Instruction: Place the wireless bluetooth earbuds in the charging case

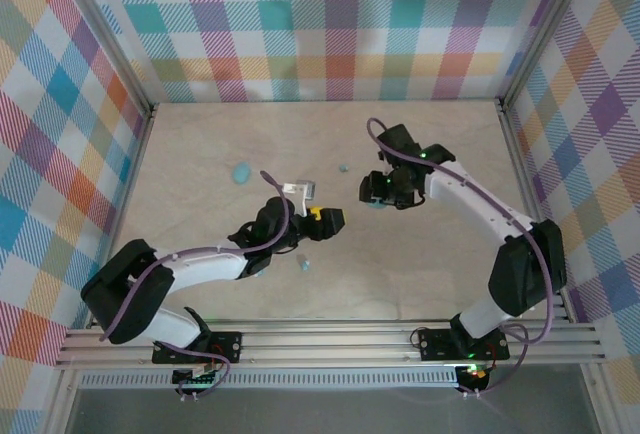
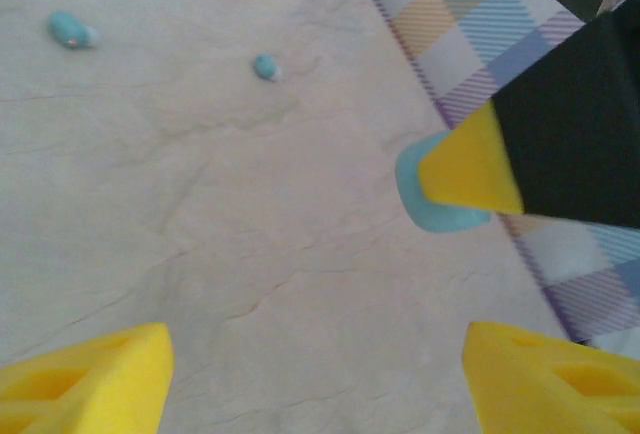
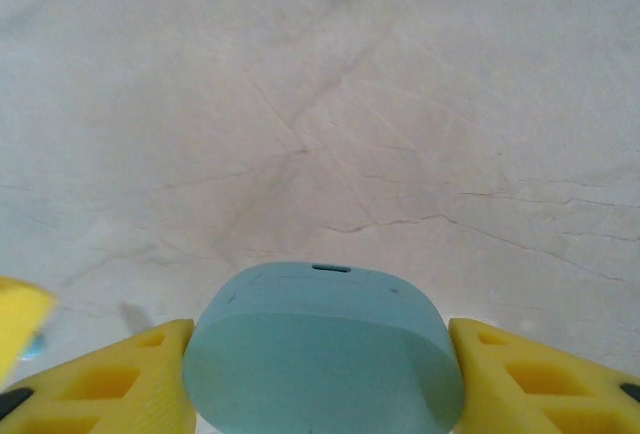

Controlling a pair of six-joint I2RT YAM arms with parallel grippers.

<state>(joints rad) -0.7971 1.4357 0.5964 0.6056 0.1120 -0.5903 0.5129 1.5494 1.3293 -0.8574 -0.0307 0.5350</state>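
Marbled table [image 3: 300, 104], charging case [image 3: 322, 349] lengthwise across right pincer [image 3: 320, 332]

Pale tabletop [image 3: 320, 104] under me: matt, stone-look, veined with fine dark cracks, no shine anywhere. My right claw [image 3: 320, 374] has fingers [image 3: 530, 379] of yellow plastic, matt, moulded with open triangular pockets. Between them, the charging case [image 3: 320, 329]: smooth light-blue plastic, satin, a soft sheen along its top edge. Same matt yellow plastic on my left claw [image 2: 320, 384]. Out on the table, the earbuds [image 2: 70, 29]: tiny, smooth blue plastic, paler at one tip. From above, my arm shells [image 1: 470, 199] read as glossy white plastic, the joints black and dull. The near rail [image 1: 330, 339] is silvery ribbed metal. The plaid walls [image 1: 320, 24] look flat, matt, cloth-like.
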